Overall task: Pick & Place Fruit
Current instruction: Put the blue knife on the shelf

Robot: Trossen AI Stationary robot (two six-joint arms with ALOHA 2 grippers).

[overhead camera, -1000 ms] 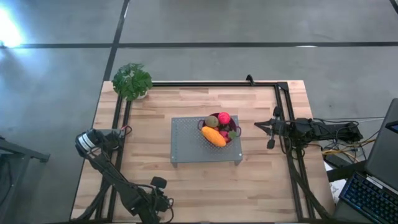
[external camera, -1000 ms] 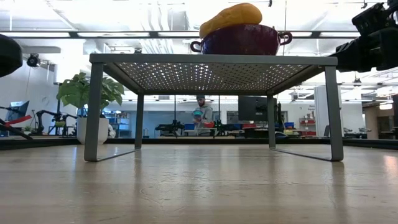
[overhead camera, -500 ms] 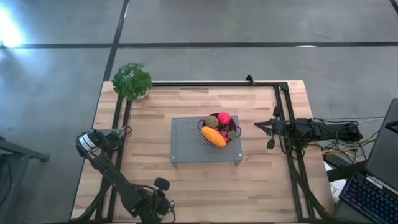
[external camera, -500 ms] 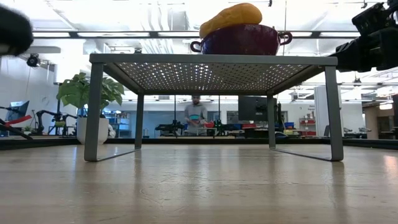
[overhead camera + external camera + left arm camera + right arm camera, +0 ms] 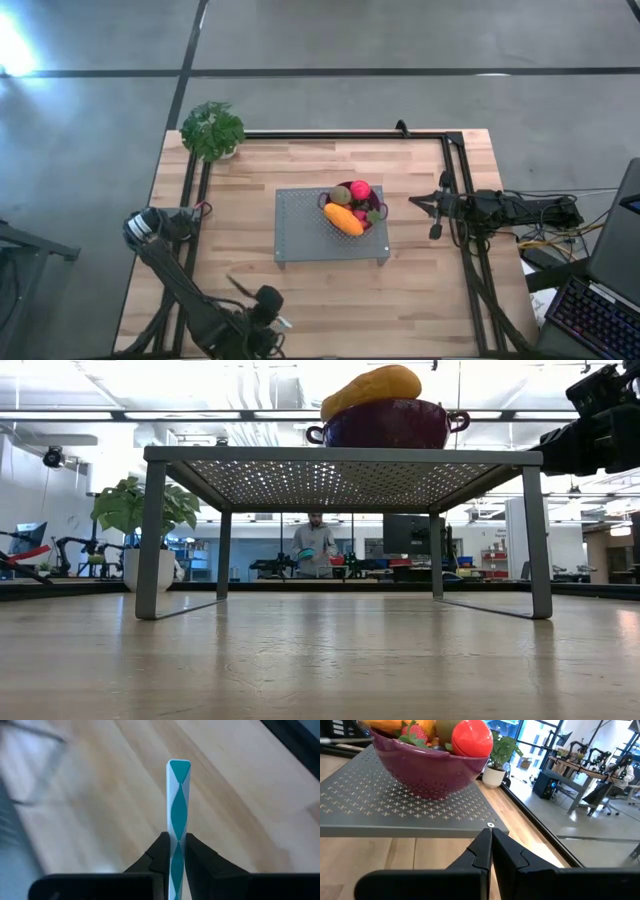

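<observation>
The fruit lies in a purple bowl (image 5: 430, 770) on a grey perforated rack (image 5: 300, 228) at mid-table: an orange long piece (image 5: 343, 219), a pink-red ball (image 5: 360, 189), a brown-green oval (image 5: 340, 196) and strawberries (image 5: 415, 732). My left gripper (image 5: 255, 299) is over the table's near edge, left of the rack, shut on a slim white-and-teal knife (image 5: 178, 795). My right gripper (image 5: 432, 207) waits shut at the table's right side, level with the rack, holding nothing. My left gripper pinches the slim knife between its two fingers (image 5: 162, 851), which press on its two flat sides (image 5: 176, 846). The knife runs along the fingers and sticks out well past their tips (image 5: 238, 286). It is lifted clear of the table; its rear part is hidden by the gripper.
A potted plant (image 5: 212, 130) stands at the far left corner. A black frame (image 5: 340, 134) runs along the table's far and side edges. Bare wood lies between the rack and the near edge. In the room behind, a person (image 5: 315, 545) stands far off.
My left gripper has risen from the table near its front edge and rolled about its own line. It has left the low view, where it showed at the upper left. The slim knife has come up with it and now shows above the wood.
</observation>
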